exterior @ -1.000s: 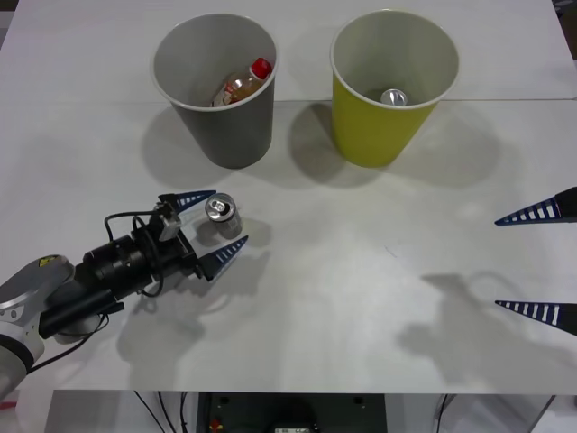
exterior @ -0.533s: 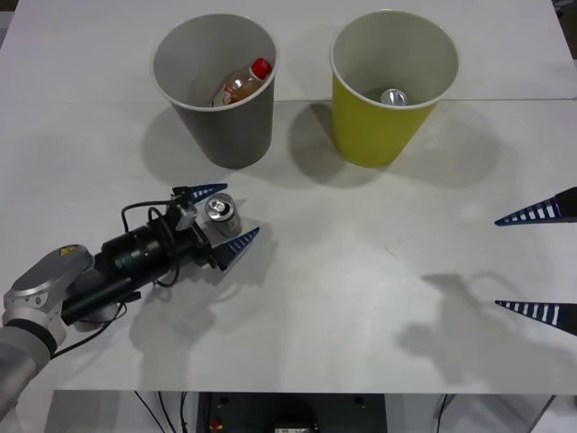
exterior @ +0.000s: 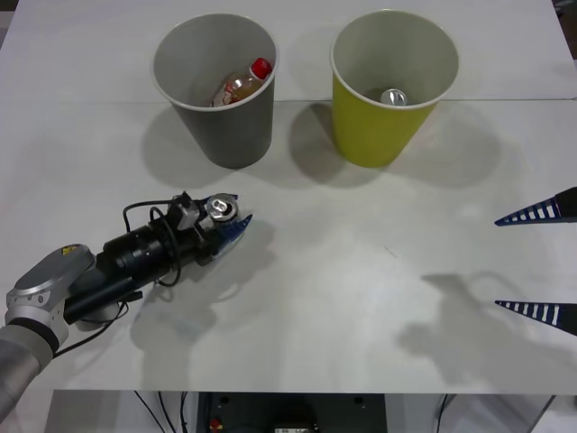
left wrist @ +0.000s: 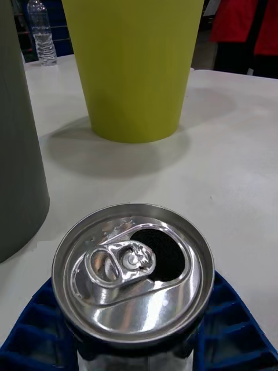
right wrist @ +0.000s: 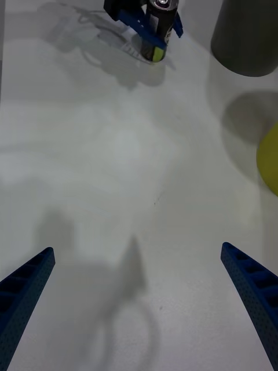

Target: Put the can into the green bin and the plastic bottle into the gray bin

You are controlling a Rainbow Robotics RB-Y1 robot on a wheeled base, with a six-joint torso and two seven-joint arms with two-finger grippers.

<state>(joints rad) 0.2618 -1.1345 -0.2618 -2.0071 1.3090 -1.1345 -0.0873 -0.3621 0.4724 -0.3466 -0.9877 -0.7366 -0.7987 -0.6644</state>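
Observation:
A small silver can stands upright on the white table, in front of the gray bin. My left gripper is shut on it, with a blue finger on each side. In the left wrist view the can's pull-tab top sits between the blue fingers. The plastic bottle, red-capped, leans inside the gray bin. The green bin stands to the gray bin's right and holds another silver can. My right gripper hangs open at the table's right edge, far from both bins.
The right wrist view looks across bare table toward the held can, the gray bin and the green bin's edge. Both bins stand close ahead of the left gripper: green bin, gray bin.
My left gripper slid forward around the can and its fingers closed onto it. The right arm, both bins and the bottle stayed where they were.

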